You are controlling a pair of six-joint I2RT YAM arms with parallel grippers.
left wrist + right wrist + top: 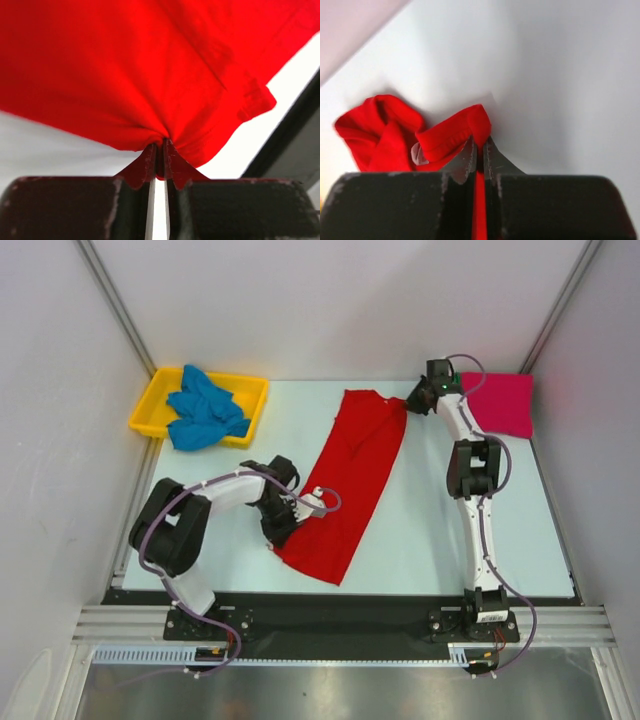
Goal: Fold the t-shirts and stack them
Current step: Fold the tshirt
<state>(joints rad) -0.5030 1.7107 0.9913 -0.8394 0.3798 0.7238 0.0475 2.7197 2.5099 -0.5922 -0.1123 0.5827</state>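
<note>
Top external view: the red shirt (350, 475) lies as a long narrow strip slanting across the middle of the surface (420, 550). Its near end is by the left arm and its far end is by the right arm's wrist.
Left jaws: shut on a pinch of red cloth at the strip's near left edge. The left wrist view shows the fabric gathered into the tips.
Right jaws: shut on a rolled red edge at the strip's far corner. The right wrist view shows a small bunch of the same cloth lying just beside them on the surface.
Pink shirt (500, 402): lies flat and squared at the far right corner, near the right wrist and apart from the red one. It looks already folded.
Blue shirt (205, 410): crumpled in the tray (252, 392) at the far left, not yet folded.
Step in hand: probably straightening the red shirt, with each arm gripping one end of the lengthwise-folded strip.
Progress: roughly one shirt done, one partway and at least one untouched.
Next move calls for: opening the right jaws to let go of the far end. The strip then gets straightened along the table.
Risk: both grips are thin pinches at an edge and could slip under tension.
</note>
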